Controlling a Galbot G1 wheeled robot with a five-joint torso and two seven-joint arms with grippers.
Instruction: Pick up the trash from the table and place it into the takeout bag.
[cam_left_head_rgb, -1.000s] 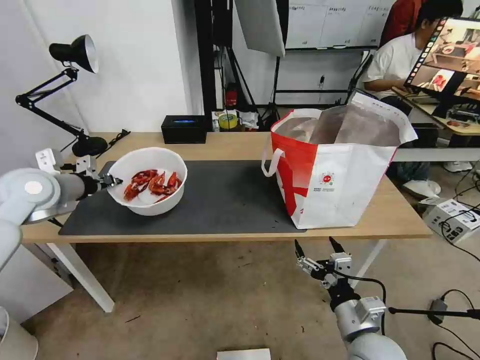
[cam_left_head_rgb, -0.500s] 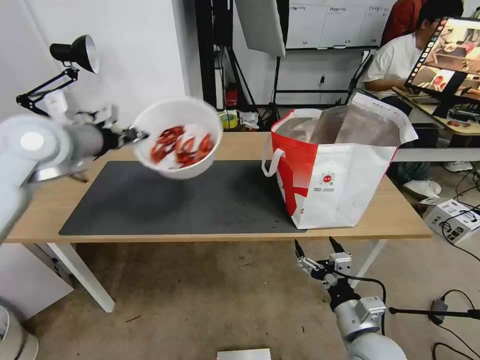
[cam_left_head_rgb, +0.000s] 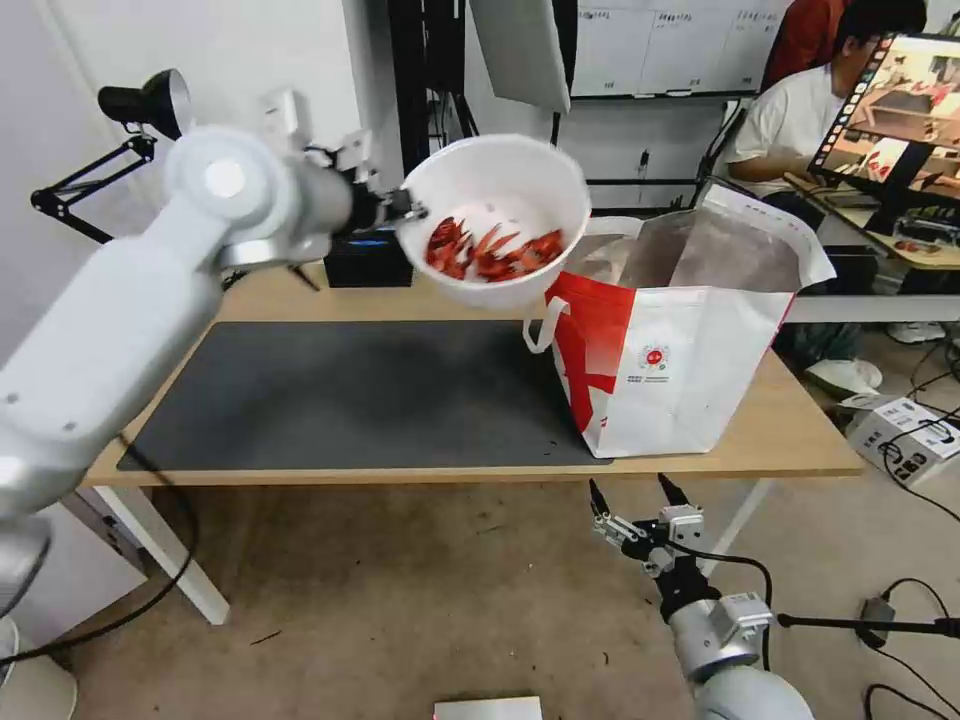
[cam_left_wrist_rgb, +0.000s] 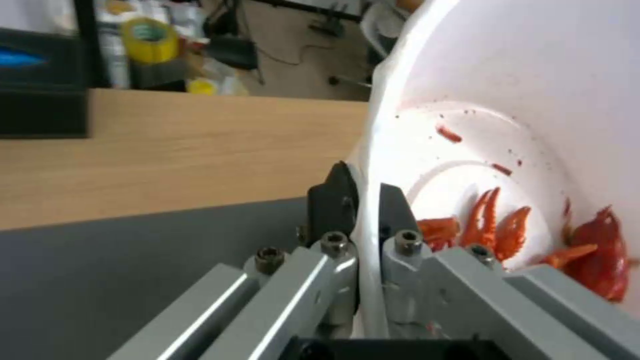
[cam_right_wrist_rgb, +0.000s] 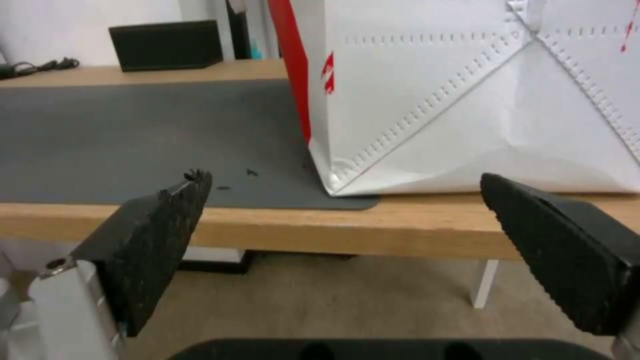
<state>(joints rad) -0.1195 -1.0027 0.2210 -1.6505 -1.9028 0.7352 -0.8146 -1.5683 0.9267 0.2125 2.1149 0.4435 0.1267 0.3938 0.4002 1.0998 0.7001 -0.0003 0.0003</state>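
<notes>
Gripping the white bowl (cam_left_head_rgb: 497, 215) by its rim, your left gripper (cam_left_head_rgb: 402, 208) is pinching the thin wall between its pads (cam_left_wrist_rgb: 332, 201), one inside and one outside, so the crayfish shells (cam_left_head_rgb: 487, 252) are riding along without spilling. You are holding the bowl in the air, tilted toward you, with the shells sliding to the low side; it hangs just beside the takeout bag (cam_left_head_rgb: 680, 335), whose foil-lined mouth is standing open past the bowl's far rim, probably to let you tip the load straight in. Beneath your gripper the dark mat (cam_left_head_rgb: 360, 395) is lying on the table (cam_left_head_rgb: 790, 430). Your right gripper (cam_left_head_rgb: 632, 502) is waiting in front of the table's edge, fingers spread wide and holding nothing, facing the bag's lower corner.
</notes>
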